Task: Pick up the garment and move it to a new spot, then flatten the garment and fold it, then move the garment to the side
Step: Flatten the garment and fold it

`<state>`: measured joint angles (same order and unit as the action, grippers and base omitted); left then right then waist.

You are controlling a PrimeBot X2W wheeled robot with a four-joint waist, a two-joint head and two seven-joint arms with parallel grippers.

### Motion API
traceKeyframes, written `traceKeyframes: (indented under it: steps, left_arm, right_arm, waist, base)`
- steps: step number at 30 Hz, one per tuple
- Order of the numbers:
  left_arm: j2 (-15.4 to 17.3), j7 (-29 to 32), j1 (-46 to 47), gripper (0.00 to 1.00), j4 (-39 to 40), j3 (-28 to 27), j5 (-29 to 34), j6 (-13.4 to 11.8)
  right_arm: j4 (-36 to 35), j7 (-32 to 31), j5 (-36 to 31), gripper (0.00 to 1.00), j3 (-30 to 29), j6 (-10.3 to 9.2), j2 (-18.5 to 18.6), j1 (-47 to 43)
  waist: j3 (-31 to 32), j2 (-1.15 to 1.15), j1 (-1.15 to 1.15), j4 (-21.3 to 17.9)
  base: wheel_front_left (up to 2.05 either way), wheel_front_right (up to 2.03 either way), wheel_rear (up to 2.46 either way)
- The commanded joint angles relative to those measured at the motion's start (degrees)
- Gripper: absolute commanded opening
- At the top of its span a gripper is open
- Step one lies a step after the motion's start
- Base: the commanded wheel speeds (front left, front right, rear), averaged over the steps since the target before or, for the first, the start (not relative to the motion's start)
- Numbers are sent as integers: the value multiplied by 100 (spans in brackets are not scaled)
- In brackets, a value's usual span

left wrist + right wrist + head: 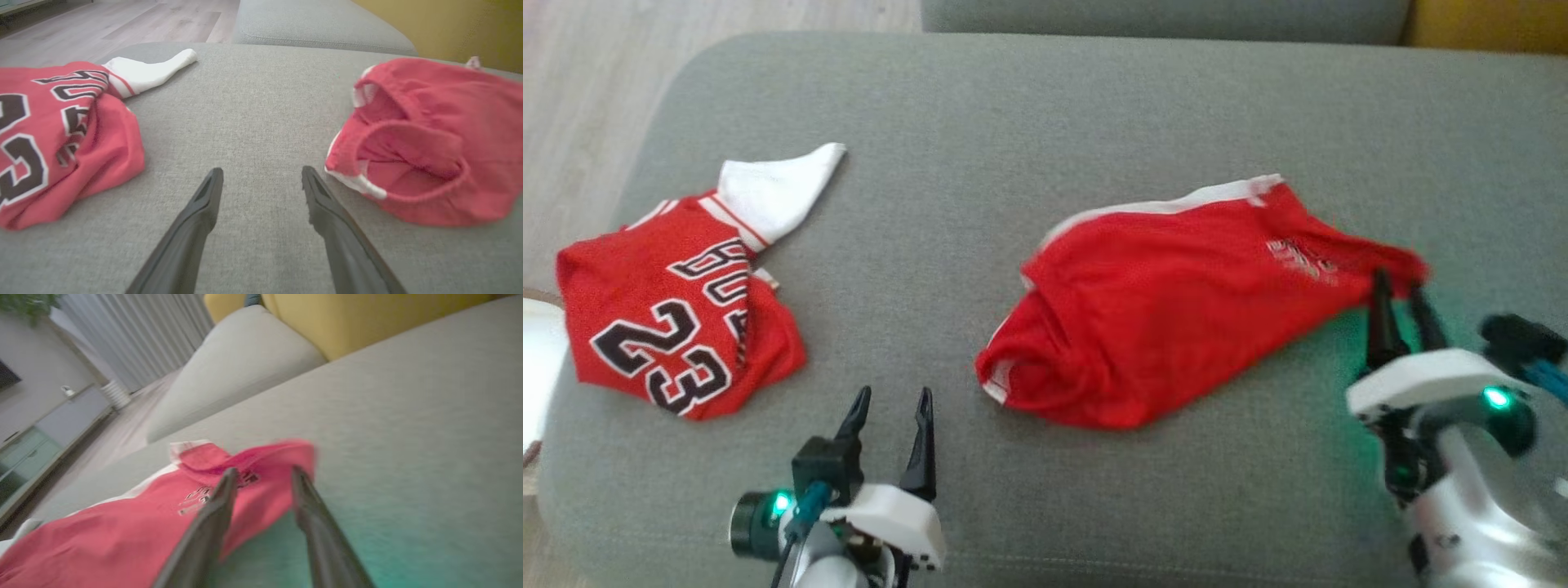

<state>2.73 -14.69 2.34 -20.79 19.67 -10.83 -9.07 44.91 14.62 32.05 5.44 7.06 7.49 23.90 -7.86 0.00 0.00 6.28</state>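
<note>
The garment [1176, 310] is a pair of red shorts with white trim, lying crumpled on the grey cushion [1045, 106] right of centre. My right gripper [1398, 282] is at its right-hand corner, jaws a little apart, and the cloth is drawn out to a point there. In the right wrist view that gripper [263, 471] has its fingers parted over the printed corner of the garment [102, 539]. My left gripper [893, 394] stands open and empty near the front edge. In its own view the left gripper [262, 170] points at bare cushion, with the garment [429, 134] to its right.
A red jersey [678, 327] numbered 23, with a white flap, lies bunched at the cushion's left and shows in the left wrist view too [49, 134]. Wooden floor [588, 98] lies beyond the left edge. A second grey cushion [1160, 16] and a yellow seat [1486, 24] are behind.
</note>
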Motion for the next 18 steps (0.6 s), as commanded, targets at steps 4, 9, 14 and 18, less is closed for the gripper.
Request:
traceKeyframes:
  steps: [4,9,14,18]
  left_arm:
    - [15,-30,375,100,138,-205,60,-2]
    - [15,-30,477,100,121,-215,78,8]
    - [15,-30,594,100,205,-124,-57,26]
    - [15,-30,866,100,401,40,-330,69]
  right_arm:
    - [-195,38,-330,100,-398,43,-33,85]
    - [-386,38,-694,100,-594,43,-151,28]
    - [-584,38,-974,100,-393,43,-211,241]
    - [-744,38,-1046,100,-256,43,-266,420]
  waist:
    - [-158,0,0,-175]
    - [-186,0,0,-257]
    - [-198,0,0,-256]
    - [-244,0,0,-265]
  base:
    - [0,0,0]
    - [0,0,0]
    - [0,0,0]
    - [0,0,0]
